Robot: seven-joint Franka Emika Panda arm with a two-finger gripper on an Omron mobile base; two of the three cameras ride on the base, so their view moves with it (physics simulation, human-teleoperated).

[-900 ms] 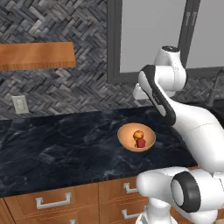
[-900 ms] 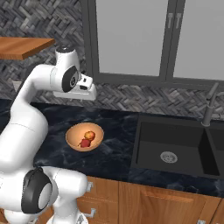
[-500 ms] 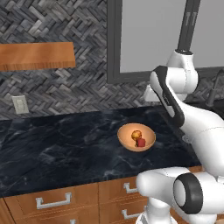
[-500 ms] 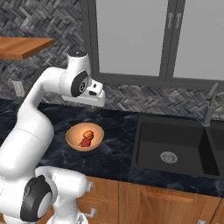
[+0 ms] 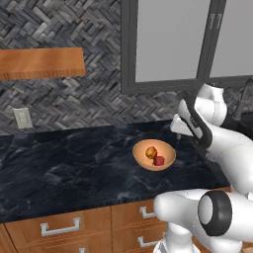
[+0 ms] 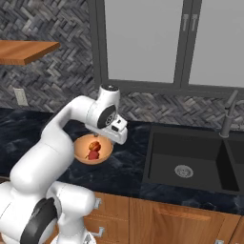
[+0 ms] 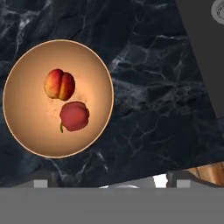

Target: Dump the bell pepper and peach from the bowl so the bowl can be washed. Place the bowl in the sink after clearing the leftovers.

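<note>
Hand view: bowl [image 7: 26, 131] upright on counter [image 7: 153, 109] left of sink [image 6: 190, 162], peach [image 7: 59, 85] and pepper [image 7: 74, 116] inside. Gripper [image 6: 119, 133] above bowl; finger spread, you cannot tell. Risk: off-center rim grab tips bowl, fruit rolls away.

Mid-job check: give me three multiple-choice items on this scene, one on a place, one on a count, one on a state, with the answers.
1. Where does the bowl sit?
A. in the sink
B. on the dark counter
C. on the wooden shelf

2. How many food pieces lie in the bowl?
A. one
B. two
C. four

3. What state is the sink in?
A. empty
B. holding the bowl
C. full of fruit

Answers:
1 B: it rests on the dark counter, left of the sink.
2 B: the peach and the bell pepper lie there.
3 A: the basin shows nothing but its drain.
</note>
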